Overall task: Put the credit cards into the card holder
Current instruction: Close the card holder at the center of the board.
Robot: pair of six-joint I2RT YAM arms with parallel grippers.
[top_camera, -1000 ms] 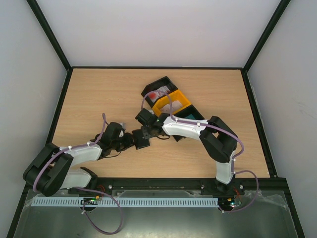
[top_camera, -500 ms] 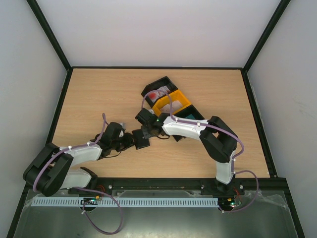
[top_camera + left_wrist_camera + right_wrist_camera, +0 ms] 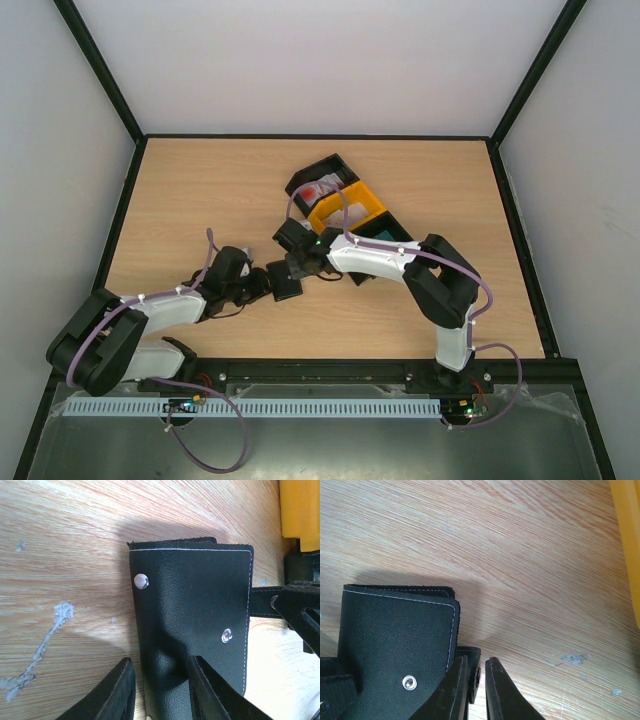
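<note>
The black card holder point(image 3: 286, 283) lies closed on the table between the two arms. In the left wrist view the card holder point(image 3: 195, 610) shows two metal snaps, and my left gripper point(image 3: 161, 662) is part open at its near left edge, not yet pinching it. My right gripper point(image 3: 477, 661) is shut on the snap strap point(image 3: 472, 656) that sticks out from the holder's side point(image 3: 395, 630), with a thin sliver of gap on one side. From above, the left gripper point(image 3: 262, 285) and right gripper point(image 3: 297, 270) meet at the holder. A white credit card with red blotches point(image 3: 322, 190) and a teal one point(image 3: 385, 236) lie in trays.
A row of trays runs diagonally behind the right gripper: a black tray point(image 3: 305, 180), a yellow tray point(image 3: 345, 210), another black tray point(image 3: 400, 230). The yellow tray's edge point(image 3: 300, 510) sits close to the holder. A black frame borders the table.
The right gripper's jaws have narrowed onto the strap. Both arms and the card holder stay where they were.
</note>
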